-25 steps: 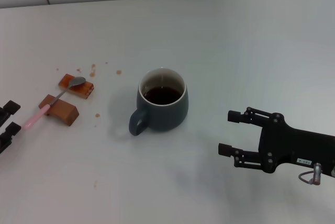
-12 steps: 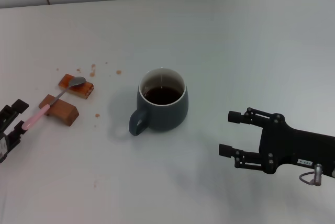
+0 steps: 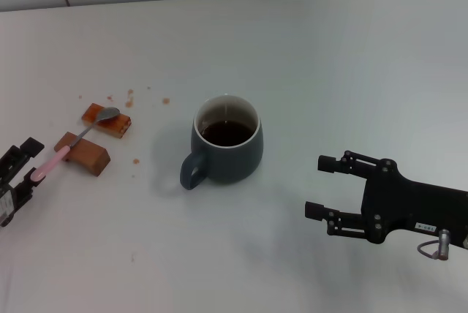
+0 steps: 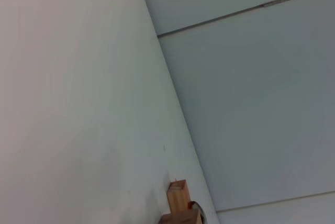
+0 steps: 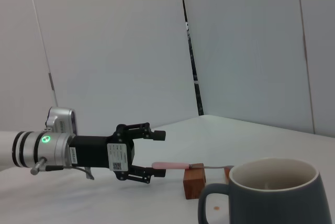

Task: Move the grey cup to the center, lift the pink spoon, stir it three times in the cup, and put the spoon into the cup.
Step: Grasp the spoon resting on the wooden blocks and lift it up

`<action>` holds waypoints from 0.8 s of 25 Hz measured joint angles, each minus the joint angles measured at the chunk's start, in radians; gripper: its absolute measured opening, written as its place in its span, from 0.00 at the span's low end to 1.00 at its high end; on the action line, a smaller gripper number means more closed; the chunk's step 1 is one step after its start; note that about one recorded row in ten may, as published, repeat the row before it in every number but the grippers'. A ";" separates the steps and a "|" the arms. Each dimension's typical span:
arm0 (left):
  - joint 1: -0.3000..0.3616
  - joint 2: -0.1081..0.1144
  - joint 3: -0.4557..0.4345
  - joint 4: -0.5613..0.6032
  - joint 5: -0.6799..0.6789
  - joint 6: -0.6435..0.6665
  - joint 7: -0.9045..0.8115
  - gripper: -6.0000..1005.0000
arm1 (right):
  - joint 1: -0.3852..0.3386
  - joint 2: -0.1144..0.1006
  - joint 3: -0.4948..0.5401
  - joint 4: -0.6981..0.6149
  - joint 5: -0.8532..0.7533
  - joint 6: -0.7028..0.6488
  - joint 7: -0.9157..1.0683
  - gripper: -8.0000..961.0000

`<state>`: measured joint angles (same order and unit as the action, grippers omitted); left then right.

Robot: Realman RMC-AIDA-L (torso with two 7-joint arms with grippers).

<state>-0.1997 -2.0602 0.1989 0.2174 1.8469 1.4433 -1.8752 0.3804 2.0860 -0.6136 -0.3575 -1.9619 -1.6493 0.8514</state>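
Spoon [image 3: 73,145] rests propped on 2 blocks [image 3: 93,137], its pink handle raised so the left hand [image 3: 28,164], released, can straddle it; right hand [image 3: 322,185] waits unclenched near the cup [image 3: 227,151].

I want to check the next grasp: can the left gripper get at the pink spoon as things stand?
Probably yes. The left gripper is open with its fingers about the spoon handle's pink end, which juts free off a brown block. Nothing lies between.
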 joint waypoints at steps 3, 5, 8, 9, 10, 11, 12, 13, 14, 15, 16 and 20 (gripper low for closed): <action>-0.002 0.000 0.002 -0.008 0.000 -0.004 0.000 0.85 | 0.001 0.000 0.000 0.000 0.000 -0.001 0.000 0.83; -0.002 0.000 0.005 -0.010 0.000 -0.009 0.000 0.85 | 0.001 0.000 0.000 0.000 0.000 -0.001 0.000 0.83; -0.003 0.000 0.008 -0.013 0.000 -0.012 -0.002 0.85 | 0.001 0.000 0.000 0.000 0.000 -0.002 0.000 0.83; -0.004 0.000 0.009 -0.016 0.000 -0.012 -0.003 0.85 | 0.002 0.000 0.000 0.000 0.000 -0.003 0.000 0.83; -0.007 -0.001 0.009 -0.019 0.000 -0.012 -0.003 0.85 | 0.002 0.000 0.000 0.000 0.000 -0.003 0.000 0.83; -0.008 -0.001 0.010 -0.020 0.000 -0.012 -0.003 0.85 | 0.002 -0.001 0.000 0.000 0.000 -0.004 0.000 0.83; -0.010 -0.001 0.010 -0.021 0.000 -0.012 -0.003 0.85 | 0.002 -0.001 0.000 -0.001 0.000 -0.004 0.000 0.83; -0.013 -0.001 0.011 -0.022 0.000 -0.012 -0.003 0.85 | 0.002 -0.001 0.000 -0.002 0.000 -0.004 0.000 0.83; -0.014 -0.001 0.011 -0.022 0.000 -0.012 -0.003 0.85 | 0.002 -0.001 0.000 -0.005 0.000 -0.005 0.000 0.83; -0.015 -0.001 0.012 -0.022 0.000 -0.012 -0.003 0.85 | 0.002 -0.001 0.000 -0.005 0.000 -0.005 0.000 0.83; -0.016 -0.001 0.012 -0.022 0.000 -0.012 -0.003 0.85 | 0.002 -0.001 0.000 -0.005 0.000 -0.006 0.000 0.83; -0.022 -0.003 0.012 -0.023 0.000 -0.013 -0.004 0.85 | 0.002 -0.001 0.000 -0.010 0.000 -0.007 0.000 0.83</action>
<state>-0.2212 -2.0630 0.2108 0.1941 1.8469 1.4304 -1.8788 0.3819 2.0847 -0.6135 -0.3676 -1.9619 -1.6565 0.8513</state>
